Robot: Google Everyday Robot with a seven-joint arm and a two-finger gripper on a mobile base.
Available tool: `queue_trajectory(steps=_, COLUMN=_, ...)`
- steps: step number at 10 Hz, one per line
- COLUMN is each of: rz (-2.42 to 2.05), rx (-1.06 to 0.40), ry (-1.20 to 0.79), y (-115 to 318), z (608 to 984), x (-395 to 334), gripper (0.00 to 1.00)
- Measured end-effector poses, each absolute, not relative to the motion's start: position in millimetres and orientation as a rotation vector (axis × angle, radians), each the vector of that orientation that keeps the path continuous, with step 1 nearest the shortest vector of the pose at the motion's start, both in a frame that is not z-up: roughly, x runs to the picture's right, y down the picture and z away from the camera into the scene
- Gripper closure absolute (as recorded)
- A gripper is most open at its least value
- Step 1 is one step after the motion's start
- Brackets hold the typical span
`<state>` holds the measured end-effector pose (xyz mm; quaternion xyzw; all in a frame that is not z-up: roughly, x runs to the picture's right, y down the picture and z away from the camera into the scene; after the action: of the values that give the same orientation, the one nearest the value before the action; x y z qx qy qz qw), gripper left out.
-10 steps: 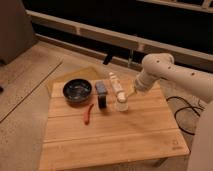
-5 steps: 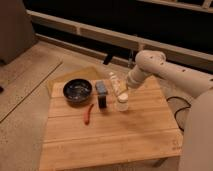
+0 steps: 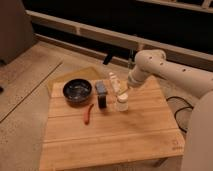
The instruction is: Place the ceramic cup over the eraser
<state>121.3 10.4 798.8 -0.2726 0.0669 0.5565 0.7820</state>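
The white ceramic cup [image 3: 122, 104] stands upright on the wooden table [image 3: 130, 135], right of centre. The black eraser [image 3: 102, 102] lies about a cup's width to its left. My gripper [image 3: 123, 93] hangs from the white arm [image 3: 165, 72], which reaches in from the right. It is directly over the cup's top, well above its rim. The cup is still resting on the table.
A black bowl [image 3: 76, 91] sits at the back left. A grey-blue flat piece [image 3: 100, 87] lies just behind the eraser. A white bottle-like object [image 3: 114, 82] lies behind the cup. A red chili [image 3: 88, 114] lies in front of the bowl. Black cables [image 3: 177, 112] trail off to the table's right.
The arm's elbow has swung a little left and back over the second. The gripper has moved a little left, towards the cup. The cup and eraser have not moved.
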Motion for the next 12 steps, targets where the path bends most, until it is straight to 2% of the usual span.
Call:
queue_trajectory(steps=4, rz=1.159, rx=-0.594, ry=0.210, y=26.0, z=812.2, x=93.3, gripper=0.35)
queue_trajectory(steps=12, rz=1.140, rx=-0.609, ry=0.316, y=44.5, z=856.1, x=107.2, gripper=0.35)
